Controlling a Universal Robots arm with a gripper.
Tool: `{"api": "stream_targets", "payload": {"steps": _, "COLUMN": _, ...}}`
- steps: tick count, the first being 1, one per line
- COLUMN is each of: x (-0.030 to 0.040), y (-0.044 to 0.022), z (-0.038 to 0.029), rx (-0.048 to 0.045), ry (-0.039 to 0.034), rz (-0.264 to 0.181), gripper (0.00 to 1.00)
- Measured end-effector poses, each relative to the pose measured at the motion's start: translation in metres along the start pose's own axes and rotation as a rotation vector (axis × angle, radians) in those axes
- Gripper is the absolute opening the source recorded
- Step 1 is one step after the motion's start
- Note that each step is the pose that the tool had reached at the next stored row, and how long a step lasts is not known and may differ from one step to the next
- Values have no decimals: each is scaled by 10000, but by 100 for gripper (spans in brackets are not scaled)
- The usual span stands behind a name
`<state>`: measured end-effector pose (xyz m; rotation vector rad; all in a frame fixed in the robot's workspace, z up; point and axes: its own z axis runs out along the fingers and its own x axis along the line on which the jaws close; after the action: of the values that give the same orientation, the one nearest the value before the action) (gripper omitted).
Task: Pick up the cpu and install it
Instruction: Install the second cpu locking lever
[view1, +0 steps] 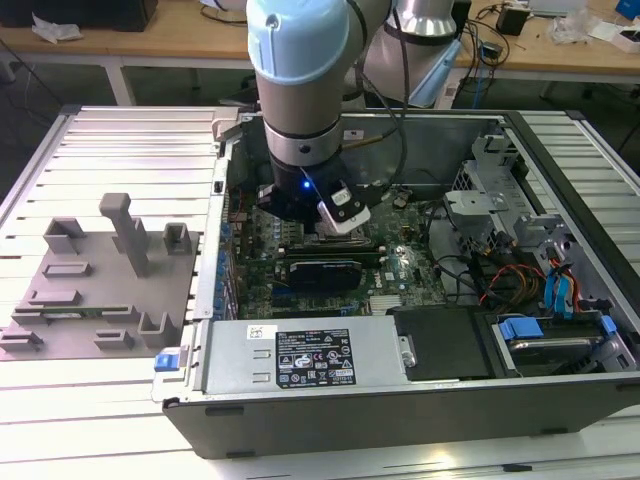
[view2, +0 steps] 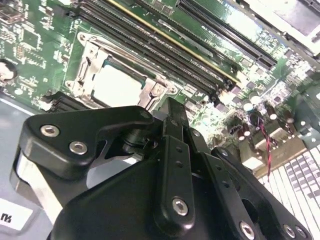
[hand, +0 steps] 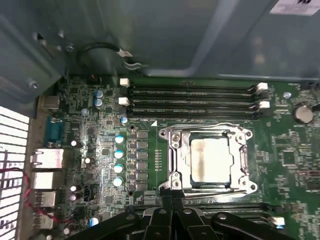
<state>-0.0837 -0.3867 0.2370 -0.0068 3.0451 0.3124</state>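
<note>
**CPU seated in its socket, gripper poised above the motherboard**

As the arm reaches down into the open computer case (view1: 560, 390), its gripper (view1: 340, 218) hangs low over the motherboard (view1: 300, 270), with the socket as the landmark for everything else. The gripper is fully shut and holding nothing.

Taking the exterior view from its left to its right: well away from the socket sits a grey fixture tray (view1: 95, 280) on the slatted metal table (view1: 120, 140); then the case wall, the board beneath the arm, and beyond it drive bays with blue tabs (view1: 520, 328).

The cpu (hand: 210, 159) lies flat inside the socket frame (hand: 172, 160), silvery top up, in both wrist views (view2: 117, 85). Memory slots (hand: 195, 100) run just beside the socket.

The chip looks light, rigid and thin, with a smooth, probably slippery lid. Its underside is likely delicate, so I would judge the bare outer edges the safest hold.

Wooden benches (view1: 560, 45) with cables stand behind the case.
</note>
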Motion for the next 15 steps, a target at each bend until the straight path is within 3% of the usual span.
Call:
{"api": "stream_targets", "payload": {"steps": 4, "x": -150, "y": -2, "z": 10, "rx": 2, "ry": 25, "rz": 26, "gripper": 11}}
{"api": "stream_targets", "payload": {"steps": 9, "x": -435, "y": -6, "z": 32, "rx": 4, "ry": 48, "rz": 52, "gripper": 11}}
{"api": "stream_targets", "payload": {"steps": 12, "x": -502, "y": 19, "z": 43, "rx": 41, "ry": 52, "rz": 57, "gripper": 11}}
{"api": "stream_targets", "payload": {"steps": 15, "x": -521, "y": 94, "z": 60, "rx": 169, "ry": 55, "rz": 47, "gripper": 11}}
